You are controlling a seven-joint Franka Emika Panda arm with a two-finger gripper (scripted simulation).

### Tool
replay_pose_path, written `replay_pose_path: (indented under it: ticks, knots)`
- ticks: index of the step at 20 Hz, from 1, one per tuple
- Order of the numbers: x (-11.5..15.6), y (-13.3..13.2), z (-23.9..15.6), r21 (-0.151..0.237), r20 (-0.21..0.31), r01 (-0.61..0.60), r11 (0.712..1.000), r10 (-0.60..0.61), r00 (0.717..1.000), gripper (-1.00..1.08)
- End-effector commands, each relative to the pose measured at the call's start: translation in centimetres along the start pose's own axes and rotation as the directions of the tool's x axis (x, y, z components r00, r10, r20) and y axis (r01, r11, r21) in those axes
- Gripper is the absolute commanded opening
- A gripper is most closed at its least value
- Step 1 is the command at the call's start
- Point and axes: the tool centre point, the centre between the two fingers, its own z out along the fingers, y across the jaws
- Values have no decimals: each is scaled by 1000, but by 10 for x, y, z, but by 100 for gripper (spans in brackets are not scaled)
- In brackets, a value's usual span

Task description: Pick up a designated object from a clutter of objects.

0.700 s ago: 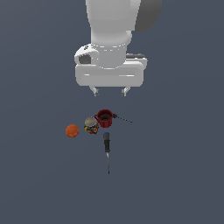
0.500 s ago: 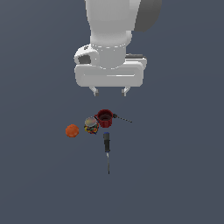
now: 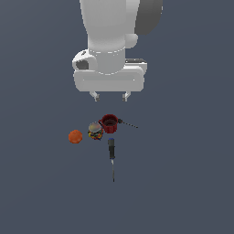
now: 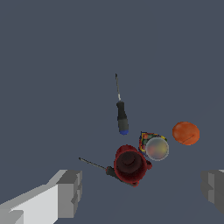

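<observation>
The orange ball (image 3: 75,136) lies on the dark floor at the exterior view's left end of the clutter; it also shows in the wrist view (image 4: 186,133). Beside it stand the multicoloured jar (image 3: 95,131) and the red mug (image 3: 109,123), close together. A dark-handled screwdriver (image 3: 111,154) lies in front of them and a thin dark stick (image 3: 128,124) juts from the mug's right. My gripper (image 3: 110,96) hangs open and empty well above the mug. In the wrist view its fingers (image 4: 70,193) stand wide apart, with the mug (image 4: 129,164) between them.
A flat dark grey floor (image 3: 183,183) surrounds the small cluster. In the wrist view the jar (image 4: 154,147) sits between mug and ball, and the screwdriver (image 4: 121,113) lies beyond the mug.
The gripper has shifted slightly toward the exterior view's left. The objects have not moved.
</observation>
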Motion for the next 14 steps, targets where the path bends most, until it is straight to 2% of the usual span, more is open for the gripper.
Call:
replay_pose_path:
  ticks: [1,14]
  knots:
    - [0,0,0,0,0,1,1000,-1,1000,100]
    - [6,18,19,-4,4,94,996,-94,996,100]
